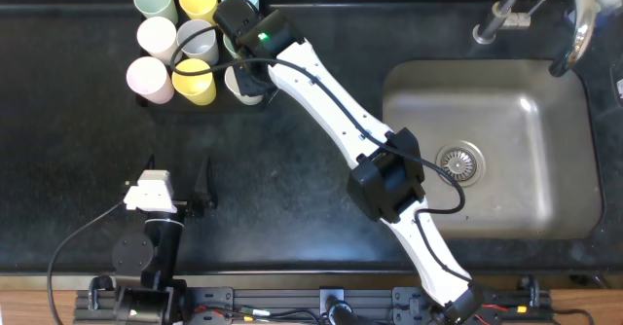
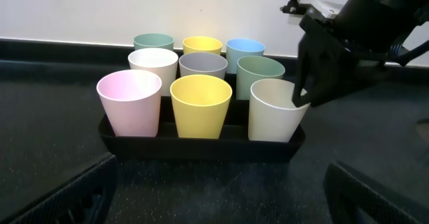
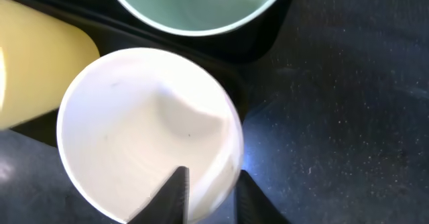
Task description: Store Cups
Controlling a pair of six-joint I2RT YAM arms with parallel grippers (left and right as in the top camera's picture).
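Cups point(image 2: 203, 66), nine in number, are found upright in three rows of three in a black tray point(image 2: 201, 147) on the dark counter point(image 2: 60, 123), well apart from the sink point(image 1: 487, 140). They are recorded as plain tapered tumblers with thin rims, in pink, yellow, white, grey, green and blue. The white cup point(image 2: 275, 110) is seated in the tray corner nearest the sink. Its wall is being released at the rim by the right gripper point(image 3: 211, 197), one finger inside and one outside. The left gripper point(image 1: 178, 174) is positioned over the counter short of the tray, jaws spread and nothing held. The cups are judged light, fairly stiff and smooth, probably plastic; tipping is considered a likelier fault than breakage. A rim pinch is judged the proper hold, since the sides are crowded by neighbours.
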